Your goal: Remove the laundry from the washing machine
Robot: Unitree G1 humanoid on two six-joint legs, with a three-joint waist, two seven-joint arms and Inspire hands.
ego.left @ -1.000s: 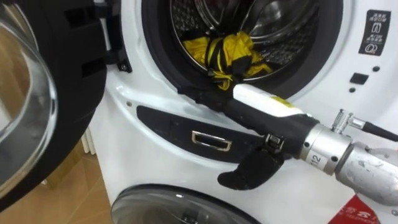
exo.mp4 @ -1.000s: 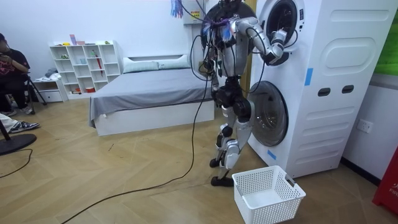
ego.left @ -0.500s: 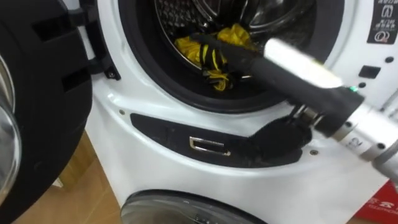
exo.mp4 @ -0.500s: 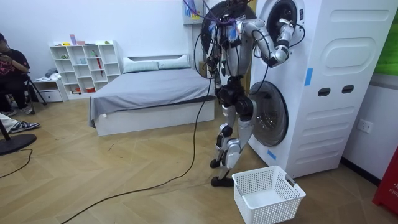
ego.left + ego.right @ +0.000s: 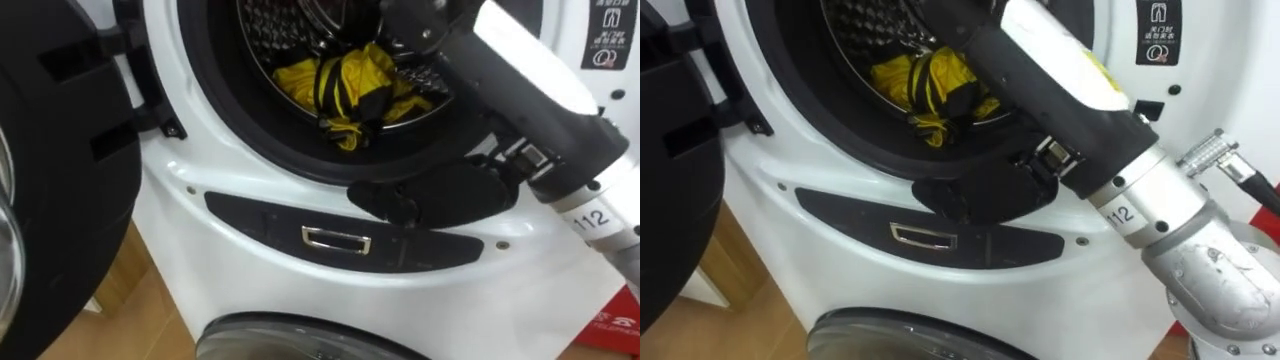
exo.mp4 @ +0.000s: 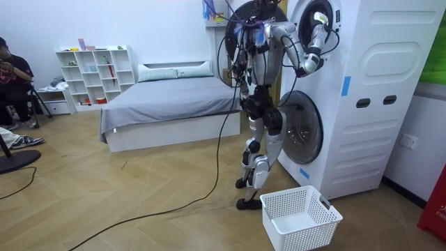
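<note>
Right hand (image 5: 412, 22): reaches into the drum (image 5: 285, 22) above the yellow cloth (image 5: 350, 85); open and empty. Cloth: bunched at the drum's front, just behind the seal (image 5: 262, 142). Risk: a shallow pinch slips, or the cloth snags on the seal and drops outside the basket (image 6: 300, 219).

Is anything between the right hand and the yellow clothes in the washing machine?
Nothing visible. The right hand reaches into the steel drum, just right of the crumpled yellow-and-black garment; the dark round door hangs open at left.
</note>
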